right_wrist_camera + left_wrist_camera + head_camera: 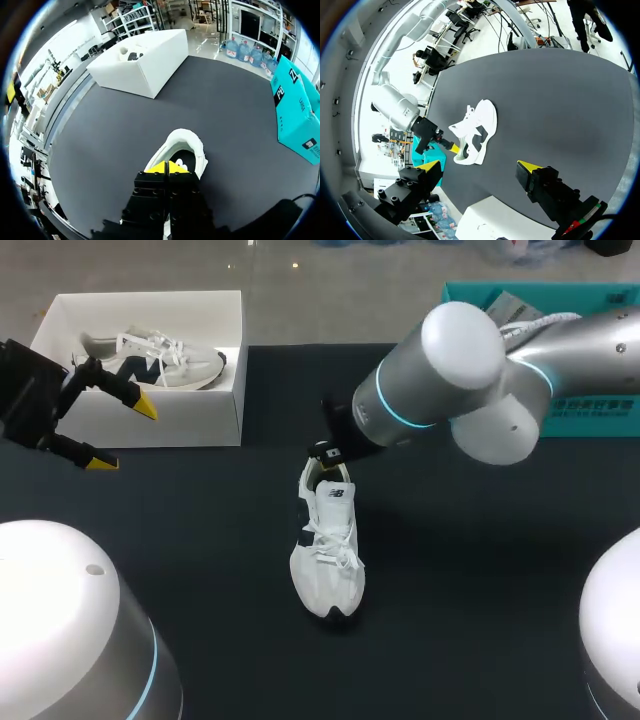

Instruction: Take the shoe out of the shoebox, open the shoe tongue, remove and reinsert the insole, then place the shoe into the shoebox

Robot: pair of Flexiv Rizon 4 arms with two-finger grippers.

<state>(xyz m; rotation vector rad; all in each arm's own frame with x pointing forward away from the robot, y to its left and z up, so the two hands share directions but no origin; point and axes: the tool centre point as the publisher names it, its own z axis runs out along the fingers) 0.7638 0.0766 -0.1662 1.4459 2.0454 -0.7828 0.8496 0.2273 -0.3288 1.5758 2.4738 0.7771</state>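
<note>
Shoe [328, 545] lies on your bench [480, 570] with the right jaws clenched at its heel, left jaws released near the far-left shoebox [170, 425].

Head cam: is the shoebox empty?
No, a white shoe lies inside the shoebox, while a second shoe sits out on the table.

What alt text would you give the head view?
A white shoe lies in the middle of the dark table, with the right gripper at its heel opening, mostly hidden by its own arm. At the left, the open left gripper hangs by a white shoebox that holds a second shoe.
</note>
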